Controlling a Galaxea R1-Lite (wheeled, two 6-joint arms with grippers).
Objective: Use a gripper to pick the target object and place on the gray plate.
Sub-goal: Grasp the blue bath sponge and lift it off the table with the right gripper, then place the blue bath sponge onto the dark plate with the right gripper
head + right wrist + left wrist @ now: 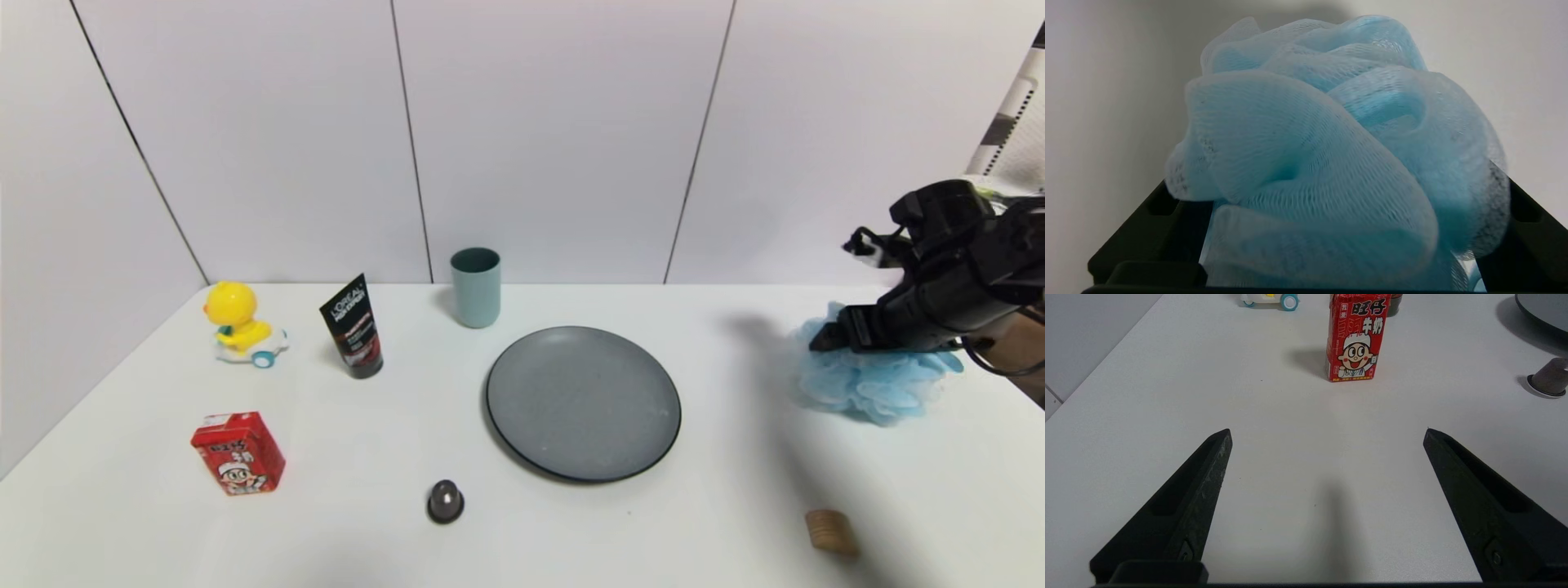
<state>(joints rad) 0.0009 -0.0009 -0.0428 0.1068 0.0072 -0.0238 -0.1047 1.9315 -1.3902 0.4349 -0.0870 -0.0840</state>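
The light blue mesh pouf lies on the white table at the far right. My right gripper reaches over it from the right. In the right wrist view the pouf fills the space between the two black fingers, which stand wide apart on either side of it; their tips are hidden by the mesh. The gray plate lies empty at the table's middle, left of the pouf. My left gripper is open and empty over the bare front left of the table; it does not show in the head view.
A teal cup stands behind the plate. A black tube, a yellow duck toy and a red milk carton stand on the left. A dark capsule and a small wooden piece lie near the front.
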